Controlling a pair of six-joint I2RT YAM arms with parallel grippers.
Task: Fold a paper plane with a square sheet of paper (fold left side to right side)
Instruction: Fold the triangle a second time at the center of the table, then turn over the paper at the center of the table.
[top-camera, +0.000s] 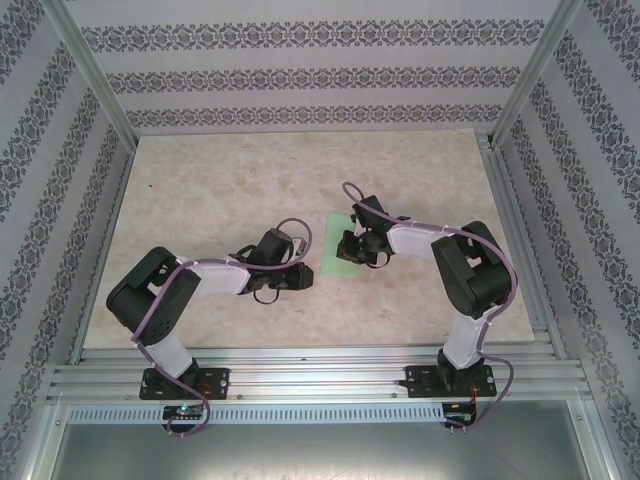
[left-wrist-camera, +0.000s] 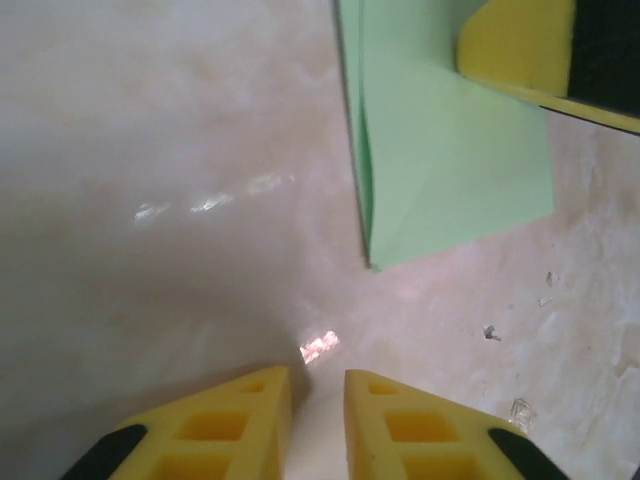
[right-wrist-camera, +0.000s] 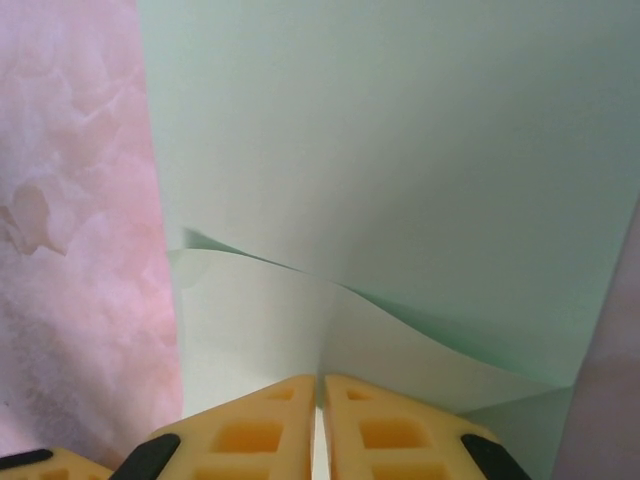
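Note:
The square sheet of paper (top-camera: 337, 262) is light green and lies folded on the table, right of centre. In the left wrist view the sheet (left-wrist-camera: 440, 170) shows a doubled left edge and a near corner lying flat. My right gripper (top-camera: 352, 246) is over the sheet, and its yellow finger (left-wrist-camera: 520, 45) rests on the paper. In the right wrist view my right gripper (right-wrist-camera: 321, 380) is slightly open at a raised upper layer of the sheet (right-wrist-camera: 400, 150), which curves up from the layer below. My left gripper (left-wrist-camera: 318, 400) stands slightly open and empty on bare table, a short way off the sheet's near corner.
The tabletop (top-camera: 220, 180) is pale marbled beige inside patterned walls (top-camera: 300, 75). A metal rail (top-camera: 320, 380) runs along the near edge by the arm bases. A few small specks (left-wrist-camera: 490, 332) lie on the table near the paper.

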